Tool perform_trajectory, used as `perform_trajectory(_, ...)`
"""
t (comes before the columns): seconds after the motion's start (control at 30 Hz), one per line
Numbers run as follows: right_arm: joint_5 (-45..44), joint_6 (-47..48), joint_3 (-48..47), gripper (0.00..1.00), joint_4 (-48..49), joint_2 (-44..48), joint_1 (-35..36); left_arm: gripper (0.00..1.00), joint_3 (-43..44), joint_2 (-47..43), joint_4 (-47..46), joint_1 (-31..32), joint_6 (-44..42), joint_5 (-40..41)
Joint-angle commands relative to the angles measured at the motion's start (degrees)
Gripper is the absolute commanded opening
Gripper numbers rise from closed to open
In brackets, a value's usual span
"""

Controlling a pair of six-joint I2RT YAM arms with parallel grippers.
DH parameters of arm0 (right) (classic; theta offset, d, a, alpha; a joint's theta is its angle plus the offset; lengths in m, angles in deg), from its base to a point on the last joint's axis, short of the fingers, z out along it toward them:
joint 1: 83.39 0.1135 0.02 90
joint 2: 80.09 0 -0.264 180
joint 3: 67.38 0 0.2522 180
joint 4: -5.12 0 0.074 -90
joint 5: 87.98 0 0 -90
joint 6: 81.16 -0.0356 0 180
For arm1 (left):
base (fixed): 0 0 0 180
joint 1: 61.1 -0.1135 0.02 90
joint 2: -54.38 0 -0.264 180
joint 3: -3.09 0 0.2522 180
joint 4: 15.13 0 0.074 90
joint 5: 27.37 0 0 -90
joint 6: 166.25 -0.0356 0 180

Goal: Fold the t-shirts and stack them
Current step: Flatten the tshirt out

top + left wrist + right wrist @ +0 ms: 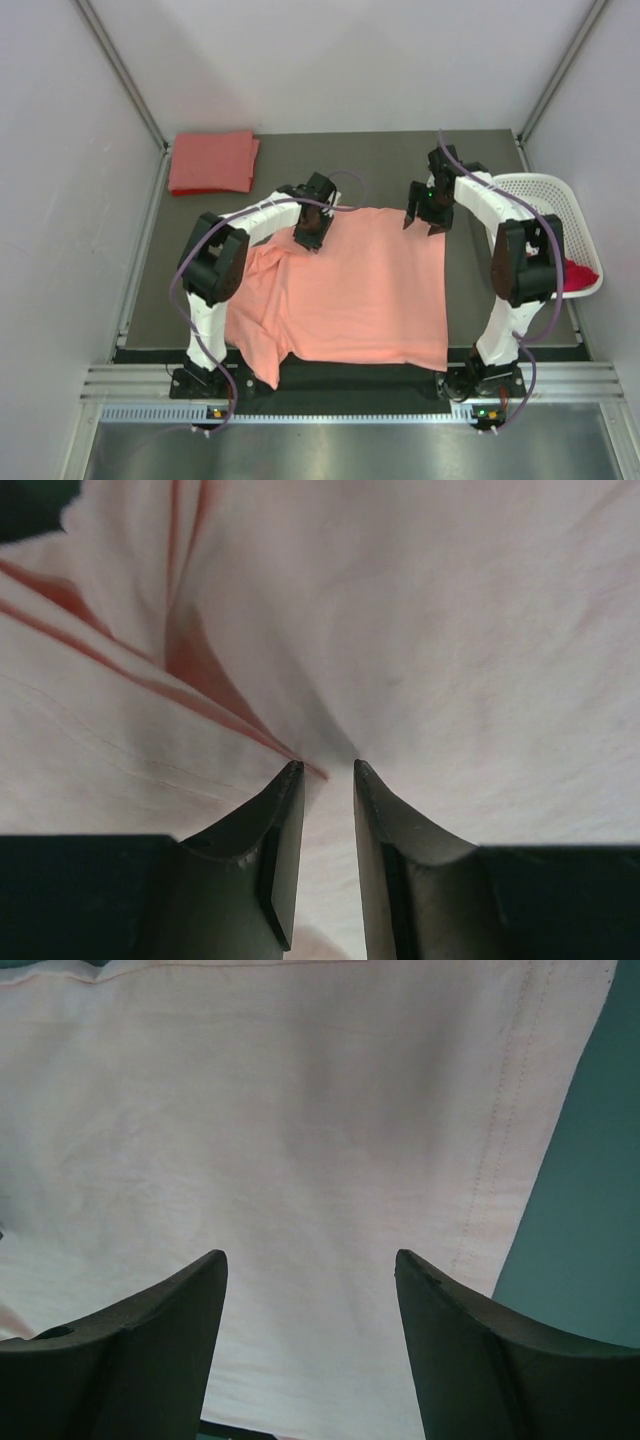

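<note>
1. The pink tee [350,290] lies spread flat in the middle of the table [480,160], with its sleeves to the left and its hem to the right.
2. The left gripper [328,770] sits at the far-left edge, its jaws narrow astride a pucker. I cannot tell whether the cloth is pinched yet.
3. The right gripper [310,1260] hovers with jaws wide apart over the far-right corner, just inside the hem. It is probably there to take the matching corner for an even fold.
4. The folded red tee [212,162] sits well apart at the far left. The basket [560,190] stands near the right arm. Bare table borders the far edge and the hem.
</note>
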Motion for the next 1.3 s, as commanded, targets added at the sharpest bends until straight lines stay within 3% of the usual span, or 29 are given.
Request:
perform_trajectory(0.0,0.38,0.66,0.52,0.69,1.63,4.04,-0.94,0.32,1.98,0.82,3.05,0.32,0.8,3.22)
perform_trajectory(0.2,0.46,0.48,1.84,0.68,2.24,4.92,-1.47,0.33,-2.32,-1.38,2.18,0.4,0.27,5.76)
perform_trajectory(0.43,0.9,0.31,1.75,0.69,2.33,4.57,-1.47,0.35,-0.22,-0.94,2.18,0.49,-0.34,7.35)
perform_trajectory(0.6,0.99,0.22,1.49,0.69,2.25,4.75,-1.47,0.31,-0.83,0.55,2.35,0.4,0.27,6.3)
perform_trajectory(0.77,0.64,0.39,1.66,0.68,2.16,4.57,-1.47,0.2,-1.36,0.38,1.57,0.4,-0.08,6.82)
perform_trajectory(0.9,0.38,-0.39,0.35,0.69,2.25,3.61,-1.64,0.01,0.74,-1.11,2.26,0.4,0.18,8.84)
perform_trajectory(1.13,-4.36,-12.58,-2.46,0.69,4.7,-0.25,-5.68,0.0,5.84,-4.89,4.81,0.4,0.97,12.44)
perform_trajectory(1.27,-12.0,-18.4,-5.1,0.67,6.55,-2.37,-6.13,0.0,5.85,-9.19,3.06,0.4,0.62,16.57)
